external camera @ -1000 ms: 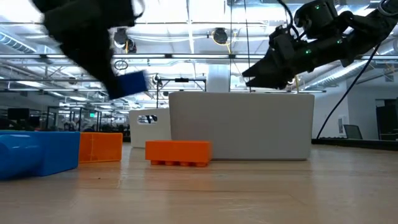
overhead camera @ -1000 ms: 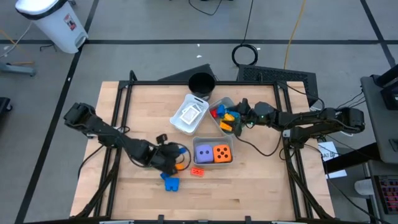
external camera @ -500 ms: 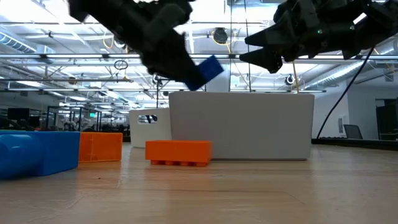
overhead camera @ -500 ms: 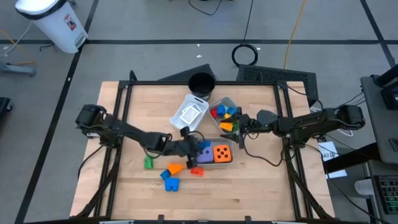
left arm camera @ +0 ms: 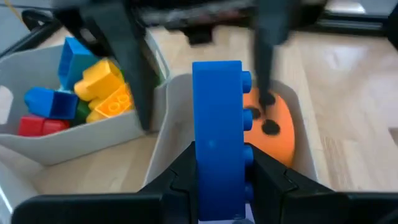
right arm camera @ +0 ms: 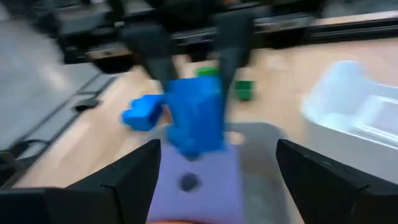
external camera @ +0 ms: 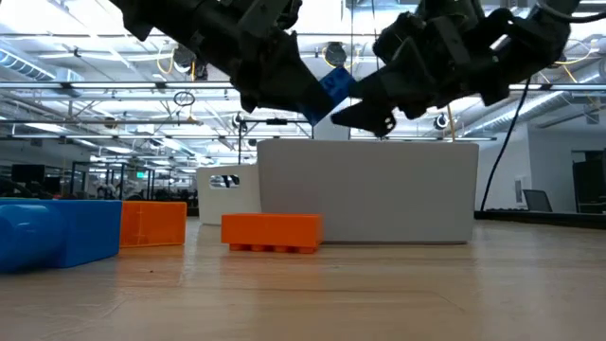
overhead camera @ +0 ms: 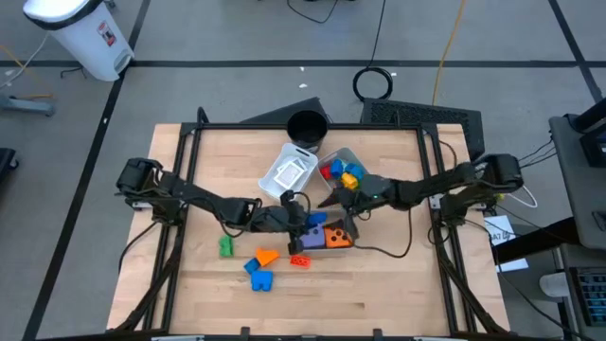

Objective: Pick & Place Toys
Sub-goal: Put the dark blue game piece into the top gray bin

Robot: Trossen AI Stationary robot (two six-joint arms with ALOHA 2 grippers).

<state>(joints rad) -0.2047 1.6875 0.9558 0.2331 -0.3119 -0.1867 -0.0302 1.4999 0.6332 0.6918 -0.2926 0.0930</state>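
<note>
My left gripper [overhead camera: 311, 223] is shut on a blue studded block [left arm camera: 217, 118] above the grey tray [overhead camera: 324, 248] that holds the purple die [right arm camera: 199, 180] and the orange die [overhead camera: 337, 235]. My right gripper [overhead camera: 333, 210] is open just beyond the block. In the left wrist view its fingers [left arm camera: 127, 68] stand on either side of the block's far end, apart from it. A second tray [overhead camera: 343, 161] behind holds several coloured blocks. My left gripper pinches the blue block by its two broad faces, at the end nearest the wrist [left arm camera: 214, 168]. The fingers come from the table's left, slanting a little down, and lie along the block. The block sticks out past the fingertips, tilted, clear of the tray and the dice.
Loose on the table near the front are a green block [overhead camera: 225, 247], an orange block [overhead camera: 266, 256], an orange brick [overhead camera: 300, 260] and blue blocks [overhead camera: 258, 275]. A tray of white tiles [overhead camera: 289, 173] and a black cup [overhead camera: 306, 126] stand at the back.
My left gripper has carried the blue block up from beside the loose blocks and toward the table's right, and now holds it over the dice tray. My right gripper has left the block tray and come toward the near edge and the blue block.
</note>
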